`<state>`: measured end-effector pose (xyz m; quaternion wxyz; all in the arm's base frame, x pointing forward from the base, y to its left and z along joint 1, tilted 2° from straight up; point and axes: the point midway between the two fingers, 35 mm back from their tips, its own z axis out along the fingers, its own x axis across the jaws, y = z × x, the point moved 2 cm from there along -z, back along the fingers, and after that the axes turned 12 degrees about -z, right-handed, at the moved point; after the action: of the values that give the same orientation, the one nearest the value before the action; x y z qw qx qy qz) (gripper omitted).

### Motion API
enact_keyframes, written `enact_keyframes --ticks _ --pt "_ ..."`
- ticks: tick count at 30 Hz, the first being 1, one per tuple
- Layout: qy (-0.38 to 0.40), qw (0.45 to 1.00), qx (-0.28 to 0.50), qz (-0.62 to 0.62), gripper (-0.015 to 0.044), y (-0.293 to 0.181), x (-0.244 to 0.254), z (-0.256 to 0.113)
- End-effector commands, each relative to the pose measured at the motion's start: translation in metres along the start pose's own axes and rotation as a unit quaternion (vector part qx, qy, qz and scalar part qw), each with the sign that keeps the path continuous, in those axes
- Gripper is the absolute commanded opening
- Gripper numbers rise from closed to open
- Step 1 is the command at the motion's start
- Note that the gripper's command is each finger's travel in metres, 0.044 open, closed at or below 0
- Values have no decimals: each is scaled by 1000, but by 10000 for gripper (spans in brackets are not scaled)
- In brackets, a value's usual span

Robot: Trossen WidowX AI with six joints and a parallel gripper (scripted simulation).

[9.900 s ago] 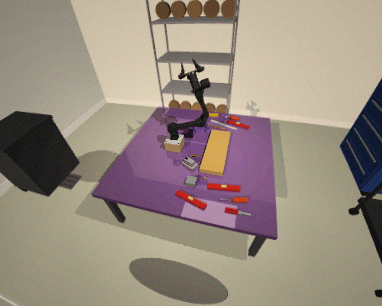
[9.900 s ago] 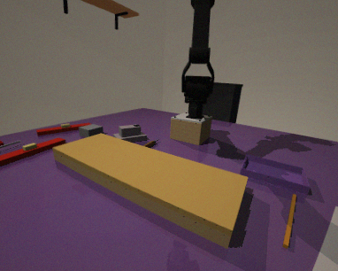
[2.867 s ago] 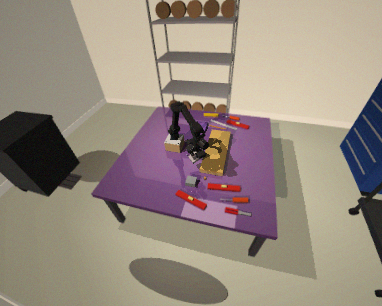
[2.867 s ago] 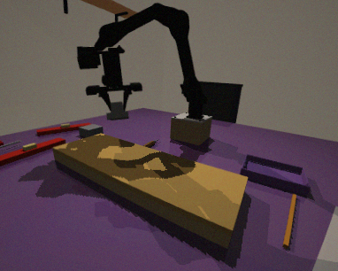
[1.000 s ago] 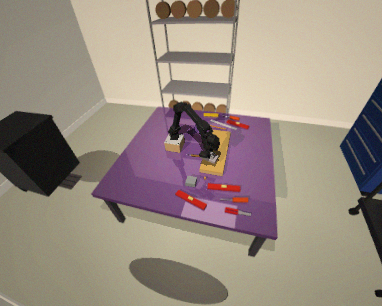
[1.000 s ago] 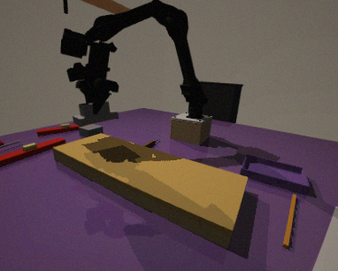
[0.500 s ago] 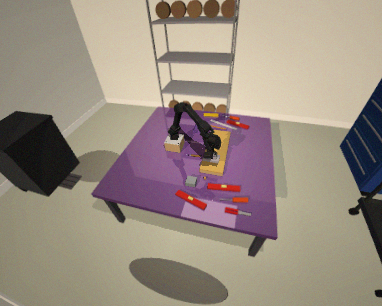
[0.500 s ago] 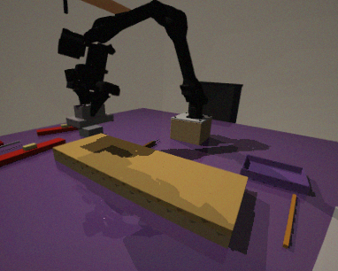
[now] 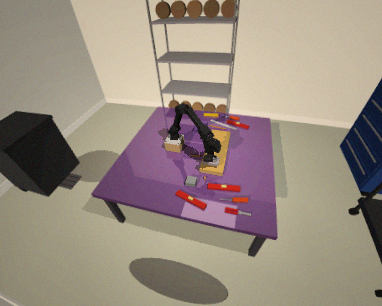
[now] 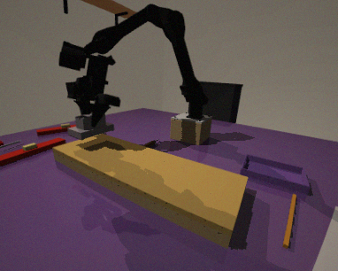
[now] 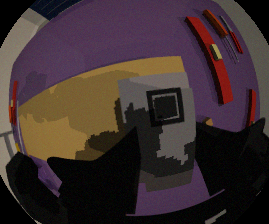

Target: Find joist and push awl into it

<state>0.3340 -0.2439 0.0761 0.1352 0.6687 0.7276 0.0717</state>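
The grey stud finder (image 9: 214,161) (image 10: 79,132) (image 11: 135,88) is held upright in my gripper (image 9: 210,156) (image 10: 89,116) (image 11: 161,127), which is shut on it. It is low over the near end of the yellow floor panel (image 9: 222,144) (image 10: 201,177) (image 11: 65,100), at a corner. I cannot tell whether it touches the panel. Its display, a dark square in a black frame, shows in the wrist view. The purple tray (image 10: 278,182) is beyond the panel's other end. A thin dark brown stick (image 9: 194,155) (image 10: 151,143), possibly the awl, lies beside the panel on the arm's side. The joist is hidden.
A grey block (image 9: 191,181) is near the panel's near end. Red levels (image 9: 230,188) (image 9: 197,202) and a screwdriver (image 9: 241,200) lie in front. An orange strip (image 10: 291,221) is near the tray. More tools lie at the table's back. The arm's base sits on a wooden block (image 9: 173,145) (image 10: 201,133).
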Motion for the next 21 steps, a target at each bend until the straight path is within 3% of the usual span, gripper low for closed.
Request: enact_keyframes --ticks 1,21 --pt "0 1000 -5 -3 0 -1 0 7" --pt "0 1000 -5 -3 0 -9 3 34"
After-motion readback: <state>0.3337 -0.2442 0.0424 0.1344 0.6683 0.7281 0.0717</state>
